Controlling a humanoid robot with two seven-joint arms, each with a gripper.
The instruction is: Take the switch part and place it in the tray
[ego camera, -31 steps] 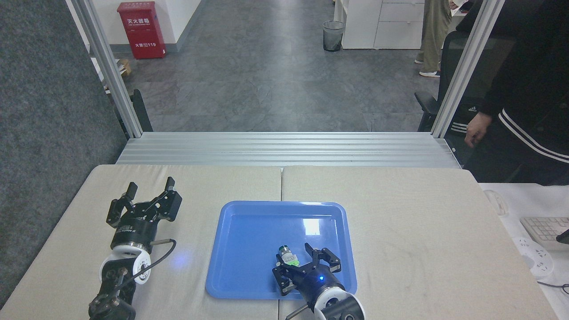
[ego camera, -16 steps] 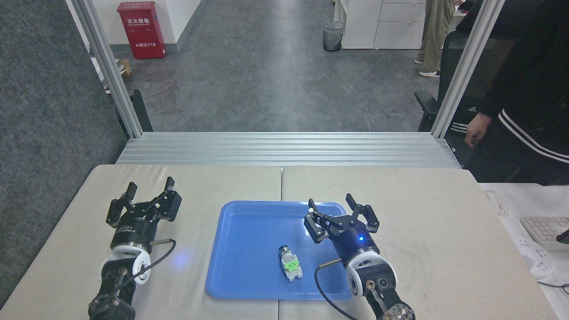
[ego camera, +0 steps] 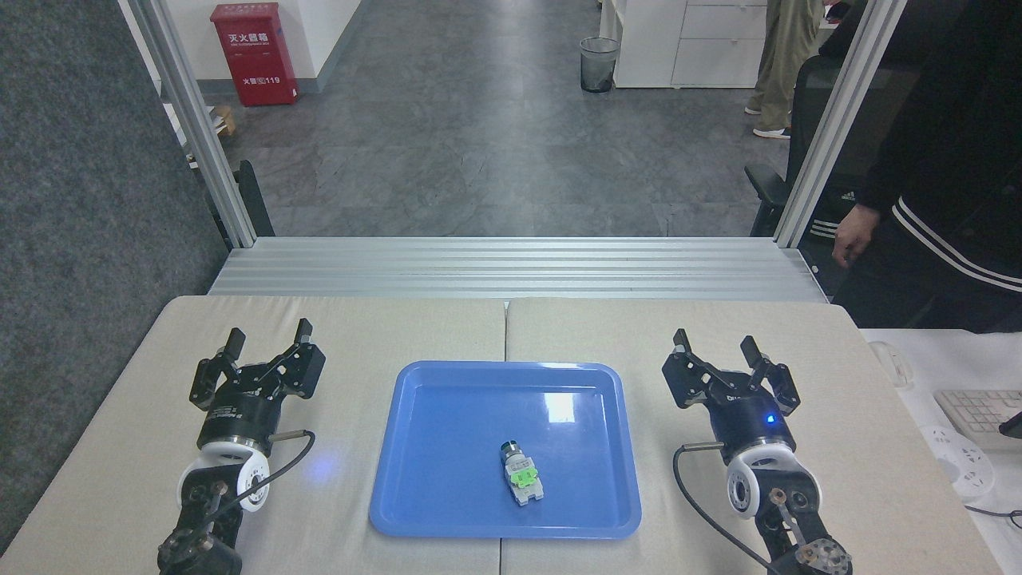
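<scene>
The desk (ego camera: 718, 335) lies bare on both sides of the tray (ego camera: 447, 415), with open surface between the tray's rim and each arm. The tray sits at the desk's middle, across the seam between the two pads, its near rim close to the desk's front edge. One switch part (ego camera: 520, 475) lies flat inside the tray, in the near half and a little right of centre, dark round end pointing away. The right hand (ego camera: 728, 357) stands over bare desk to the right of the tray, well apart from the part, its fingers spread and holding nothing. The left hand (ego camera: 267, 341) stands left of the tray, fingers likewise spread and empty. One tray, one part, two hands.
</scene>
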